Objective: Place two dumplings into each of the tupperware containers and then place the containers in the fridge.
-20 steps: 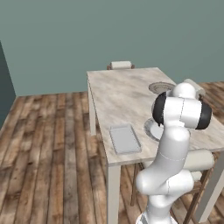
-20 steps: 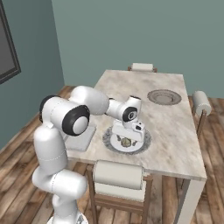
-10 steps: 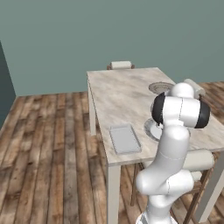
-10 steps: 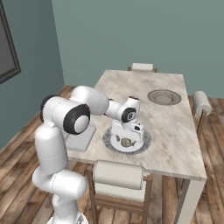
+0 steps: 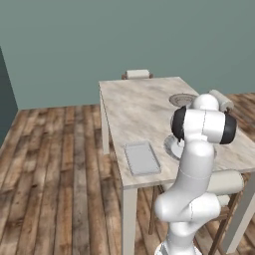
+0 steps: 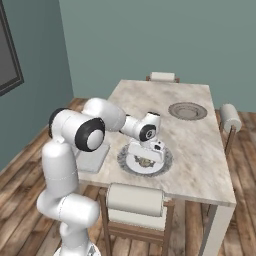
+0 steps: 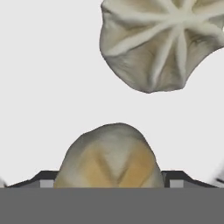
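A pale marbled worktop [image 5: 134, 107] stands on a wood-plank floor [image 5: 55, 164] before a teal wall [image 5: 99, 40]. The pincer [image 6: 150, 159] hangs low over a white plate [image 6: 131, 161], fingertips either side of one dumpling [image 7: 109, 159], not visibly clamped; another dumpling [image 7: 164, 41] lies beyond. A tupperware container [image 5: 142, 158] sits near the worktop's edge.

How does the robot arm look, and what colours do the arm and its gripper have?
The arm is glossy white, made of rounded tube-like segments with dark, almost black bands at the joints. The gripper has a boxy white hand, and its two small finger tips are dark. I see no cables or markings.
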Available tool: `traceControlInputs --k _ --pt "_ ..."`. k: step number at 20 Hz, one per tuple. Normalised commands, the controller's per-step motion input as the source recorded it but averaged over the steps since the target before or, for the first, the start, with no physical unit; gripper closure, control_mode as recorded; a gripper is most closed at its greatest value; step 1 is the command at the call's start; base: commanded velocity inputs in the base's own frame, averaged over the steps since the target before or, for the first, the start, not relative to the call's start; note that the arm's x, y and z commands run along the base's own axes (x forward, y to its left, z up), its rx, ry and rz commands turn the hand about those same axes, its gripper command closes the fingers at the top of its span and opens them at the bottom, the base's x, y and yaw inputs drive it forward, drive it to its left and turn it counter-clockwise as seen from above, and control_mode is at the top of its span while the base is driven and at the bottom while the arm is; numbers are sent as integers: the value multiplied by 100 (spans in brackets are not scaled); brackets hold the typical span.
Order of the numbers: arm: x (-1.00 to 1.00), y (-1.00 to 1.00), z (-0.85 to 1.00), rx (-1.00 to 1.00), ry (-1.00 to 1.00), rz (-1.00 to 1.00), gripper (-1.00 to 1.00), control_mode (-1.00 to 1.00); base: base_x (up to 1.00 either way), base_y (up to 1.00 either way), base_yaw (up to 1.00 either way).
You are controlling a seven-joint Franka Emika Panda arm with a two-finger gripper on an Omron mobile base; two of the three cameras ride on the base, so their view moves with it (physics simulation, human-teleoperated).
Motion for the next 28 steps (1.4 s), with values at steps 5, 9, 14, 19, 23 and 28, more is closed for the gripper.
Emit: traceControlInputs --k 5,9,14,19,23,28 --pt "-9 2 0 0 0 0 100 -100 0 0 0" --pt "-39 89 42 0 -9 0 100 -100 0 0 0" --pt "-40 100 100 -1 -3 0 100 -100 0 0 0" --pt "-6 100 63 -8 0 8 100 -100 0 0 0" --pt "11 100 23 -4 3 16 100 -100 0 0 0" --pt "54 47 -32 -3 0 8 100 -100 0 0 0"
